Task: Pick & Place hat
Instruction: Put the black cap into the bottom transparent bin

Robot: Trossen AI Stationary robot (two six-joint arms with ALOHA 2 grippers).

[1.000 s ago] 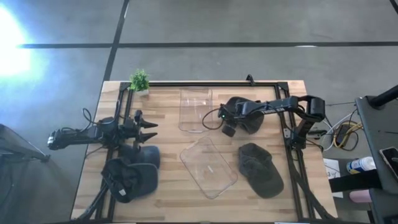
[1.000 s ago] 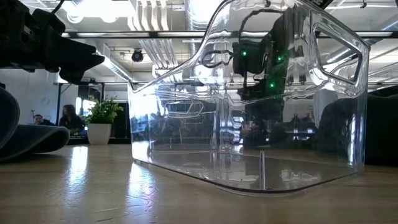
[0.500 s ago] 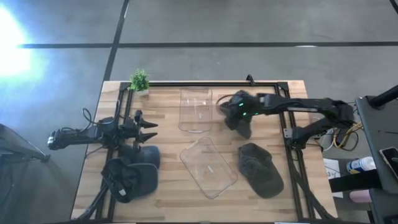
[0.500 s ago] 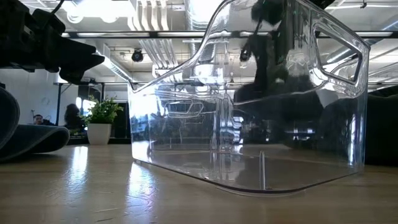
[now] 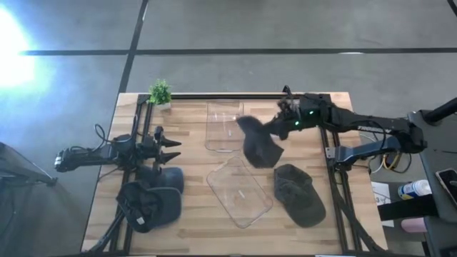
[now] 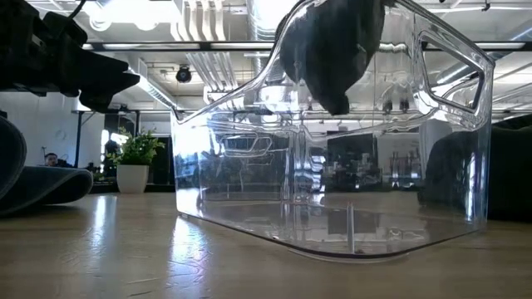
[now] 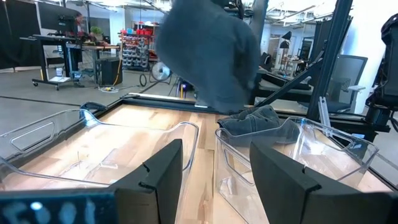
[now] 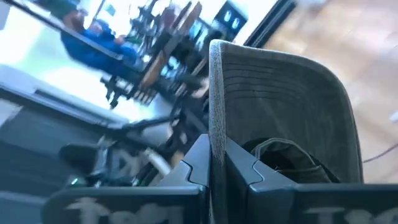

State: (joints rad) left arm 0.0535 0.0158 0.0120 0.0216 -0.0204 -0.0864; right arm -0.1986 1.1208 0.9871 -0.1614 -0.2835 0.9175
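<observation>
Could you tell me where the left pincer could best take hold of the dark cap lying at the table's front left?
Probably by the brim of the cap, coming from above: it is the thin, stiff, flat part, while the crown is soft and bulky. The left pincer waits just behind it.

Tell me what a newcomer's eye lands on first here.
A dark hat hangs in the air from the right tool, between two clear bins. Another hat lies flat by the right edge, and the left tool waits open above more hats.
</observation>
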